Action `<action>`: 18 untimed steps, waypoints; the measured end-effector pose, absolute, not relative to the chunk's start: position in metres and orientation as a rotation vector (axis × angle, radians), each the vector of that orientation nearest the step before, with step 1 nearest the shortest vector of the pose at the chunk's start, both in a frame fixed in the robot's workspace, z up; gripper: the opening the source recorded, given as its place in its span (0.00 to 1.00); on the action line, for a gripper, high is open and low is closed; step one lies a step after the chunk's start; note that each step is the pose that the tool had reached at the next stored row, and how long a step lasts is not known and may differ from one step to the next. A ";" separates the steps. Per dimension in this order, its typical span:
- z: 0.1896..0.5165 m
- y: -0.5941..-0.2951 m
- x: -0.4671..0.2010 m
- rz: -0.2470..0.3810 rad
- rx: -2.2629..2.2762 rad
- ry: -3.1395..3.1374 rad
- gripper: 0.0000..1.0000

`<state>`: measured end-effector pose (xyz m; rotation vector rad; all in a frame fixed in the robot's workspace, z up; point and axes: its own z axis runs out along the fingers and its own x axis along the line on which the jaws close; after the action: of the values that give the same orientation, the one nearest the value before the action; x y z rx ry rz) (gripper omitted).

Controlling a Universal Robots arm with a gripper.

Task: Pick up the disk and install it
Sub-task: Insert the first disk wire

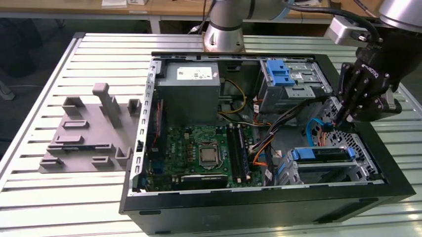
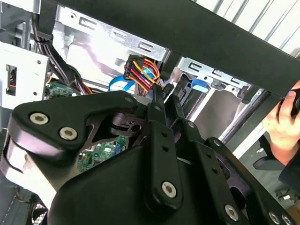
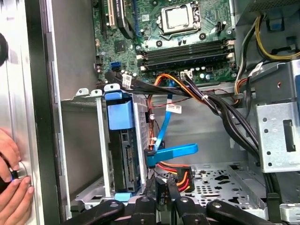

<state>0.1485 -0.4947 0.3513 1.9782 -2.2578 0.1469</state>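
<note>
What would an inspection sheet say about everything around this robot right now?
Surface: slatted metal table, carrying an open computer case.
Job's things: the disk, in its blue carrier, sits in the drive cage inside the case.
Clutter: a grey moulded fixture on the table, on the exterior view's left of the case.
Grippers: the claw is slightly open, nothing seen in it, low inside the case beside the cage.
Cables: a blue flat cable and a red, yellow and black wire bundle lie right by the claw.
Surroundings: a person's hand at the case's edge; wooden benches behind.
</note>
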 end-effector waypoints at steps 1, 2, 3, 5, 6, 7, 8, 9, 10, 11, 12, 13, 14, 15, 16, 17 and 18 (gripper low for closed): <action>0.351 -0.495 0.148 0.150 1.977 -2.256 0.24; 0.351 -0.495 0.149 0.153 1.975 -2.255 0.24; 0.351 -0.495 0.149 0.154 1.975 -2.254 0.22; 0.351 -0.494 0.149 0.155 1.975 -2.254 0.16; 0.351 -0.494 0.149 0.155 1.975 -2.254 0.16; 0.351 -0.495 0.149 0.155 1.975 -2.254 0.16; 0.351 -0.495 0.149 0.155 1.977 -2.253 0.16; 0.351 -0.495 0.148 0.155 1.980 -2.250 0.16; 0.351 -0.495 0.148 0.156 1.986 -2.246 0.16; 0.351 -0.495 0.147 0.158 1.993 -2.241 0.16; 0.351 -0.495 0.147 0.159 2.000 -2.236 0.16; 0.351 -0.495 0.146 0.160 2.008 -2.229 0.16; 0.351 -0.496 0.146 0.162 2.016 -2.223 0.16; 0.351 -0.496 0.145 0.164 2.023 -2.218 0.16; 0.351 -0.496 0.145 0.165 2.029 -2.214 0.16; 0.351 -0.497 0.144 0.167 2.032 -2.213 0.16; 0.351 -0.497 0.143 0.170 2.034 -2.214 0.16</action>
<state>0.1425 -0.4967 0.3509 2.0344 -2.2136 0.1696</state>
